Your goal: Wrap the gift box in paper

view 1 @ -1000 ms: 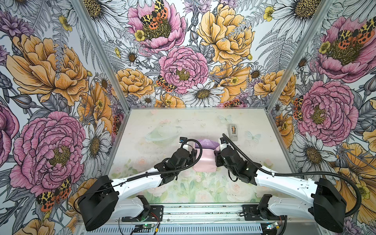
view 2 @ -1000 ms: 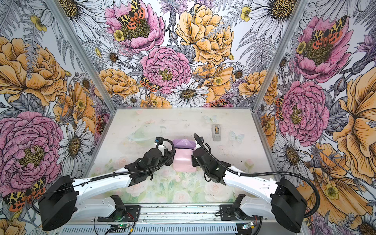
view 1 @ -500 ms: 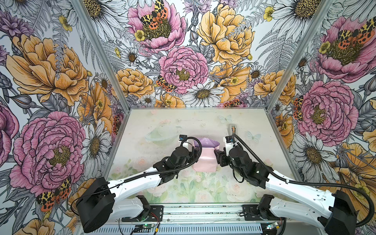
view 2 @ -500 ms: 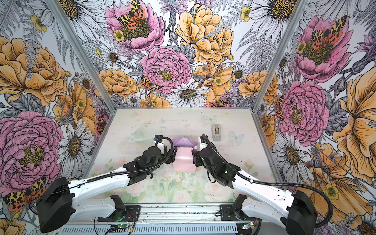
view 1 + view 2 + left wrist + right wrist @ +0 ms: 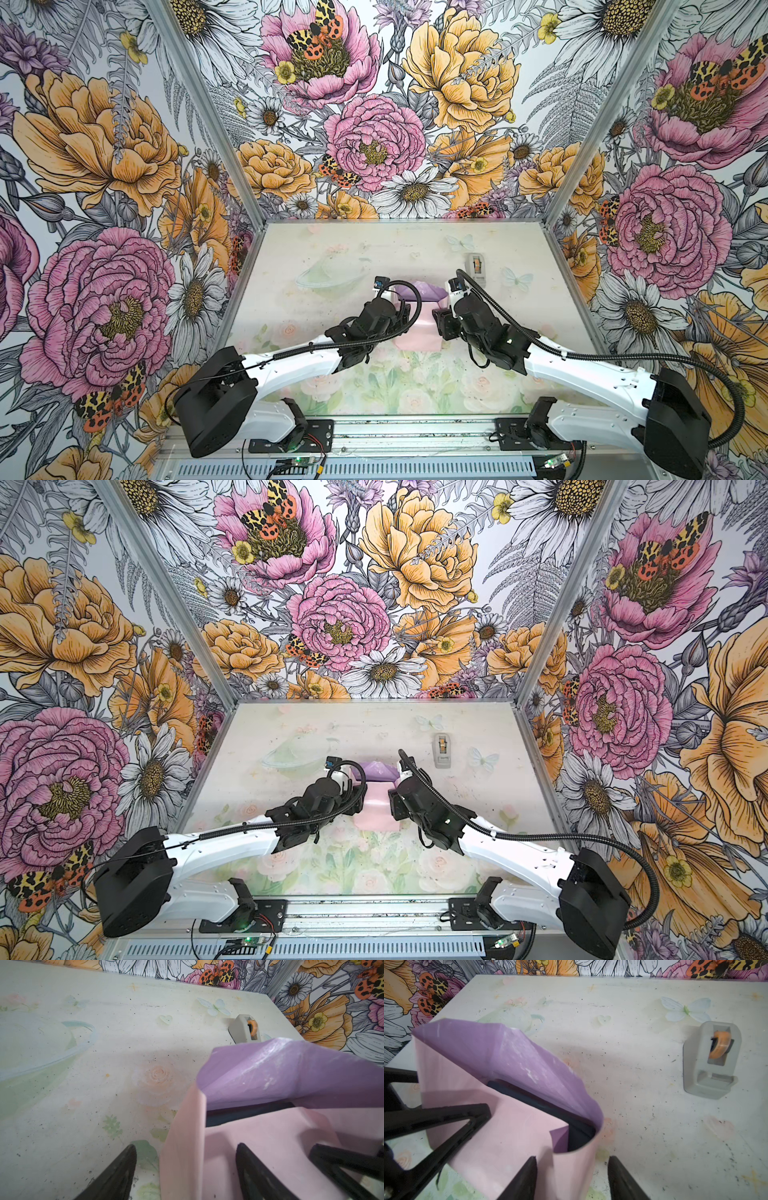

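Observation:
The paper [image 5: 417, 330] lies mid-table, pale pink face up, its side edges curled upward. Its lilac far flap [image 5: 270, 1076] arches over the gift box [image 5: 239, 1114], of which only a dark navy strip shows, also in the right wrist view [image 5: 542, 1103]. My left gripper [image 5: 186, 1147] is open and straddles the paper's upturned left edge without pinching it. My right gripper [image 5: 572, 1158] is open astride the curled right edge [image 5: 575, 1165], with gaps on both sides. In both top views the grippers [image 5: 405, 311] [image 5: 438, 322] flank the paper [image 5: 376, 808].
A small grey tape dispenser [image 5: 476, 268] [image 5: 442, 750] with an orange roll stands behind and right of the paper, also in the wrist views [image 5: 246, 1029] [image 5: 711, 1059]. Floral walls close in the table on three sides.
Both grippers have opened wider. The right arm swung out to the right, then came back beside the paper's right edge. The left arm has barely moved.

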Available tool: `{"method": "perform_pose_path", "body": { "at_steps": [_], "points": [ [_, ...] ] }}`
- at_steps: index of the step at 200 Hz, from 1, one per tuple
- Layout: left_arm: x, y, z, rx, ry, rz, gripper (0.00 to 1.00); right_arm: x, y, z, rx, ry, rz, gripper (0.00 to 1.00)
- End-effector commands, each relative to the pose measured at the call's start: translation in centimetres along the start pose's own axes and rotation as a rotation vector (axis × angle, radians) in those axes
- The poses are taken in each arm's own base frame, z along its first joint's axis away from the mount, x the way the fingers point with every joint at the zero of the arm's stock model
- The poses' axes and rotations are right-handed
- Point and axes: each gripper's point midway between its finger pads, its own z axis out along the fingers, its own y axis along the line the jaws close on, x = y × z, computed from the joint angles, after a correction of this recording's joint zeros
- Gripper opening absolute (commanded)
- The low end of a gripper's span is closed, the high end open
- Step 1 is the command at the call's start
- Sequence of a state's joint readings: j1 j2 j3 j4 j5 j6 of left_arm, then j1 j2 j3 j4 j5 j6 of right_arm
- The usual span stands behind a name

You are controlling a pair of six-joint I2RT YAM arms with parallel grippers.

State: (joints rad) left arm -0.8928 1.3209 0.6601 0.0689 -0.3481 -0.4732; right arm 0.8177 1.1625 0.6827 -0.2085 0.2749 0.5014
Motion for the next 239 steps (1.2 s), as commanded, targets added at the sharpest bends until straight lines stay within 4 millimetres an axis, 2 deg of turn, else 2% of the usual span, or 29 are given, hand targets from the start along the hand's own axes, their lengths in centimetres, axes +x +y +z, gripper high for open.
{"method": "perform_pose_path", "body": {
  "at_steps": [1,32,70,131,138,160,197,239],
  "points": [
    [1.3,0.6,0.0,-0.023,0.028,0.001,0.77,2.4,-1.1,1.1,0.041,0.062,0.004,0.52],
    [2.6,1.5,-0.3,-0.045,0.058,-0.012,0.76,5.3,-2.3,1.4,0.079,0.128,0.026,0.49],
    [3.0,1.9,-0.7,-0.057,0.058,-0.012,0.76,6.2,-2.6,0.8,0.086,0.133,0.041,0.47],
    [2.7,1.7,0.6,-0.068,0.062,0.017,0.76,4.6,-2.8,1.2,0.097,0.115,0.047,0.5],
    [2.7,1.7,0.7,-0.065,0.063,0.019,0.76,4.1,-3.6,1.3,0.114,0.109,0.063,0.5],
    [2.3,1.0,0.5,-0.039,0.06,0.013,0.76,3.4,-2.8,1.0,0.076,0.098,0.05,0.52],
    [-0.5,0.1,-1.8,0.004,-0.022,-0.019,0.83,0.6,-1.3,-1.8,-0.042,-0.002,0.042,0.64],
    [-3.6,-0.4,-5.0,0.059,-0.123,-0.006,0.85,-2.1,-0.6,-5.3,-0.184,-0.102,0.089,0.66]
  ]
}}
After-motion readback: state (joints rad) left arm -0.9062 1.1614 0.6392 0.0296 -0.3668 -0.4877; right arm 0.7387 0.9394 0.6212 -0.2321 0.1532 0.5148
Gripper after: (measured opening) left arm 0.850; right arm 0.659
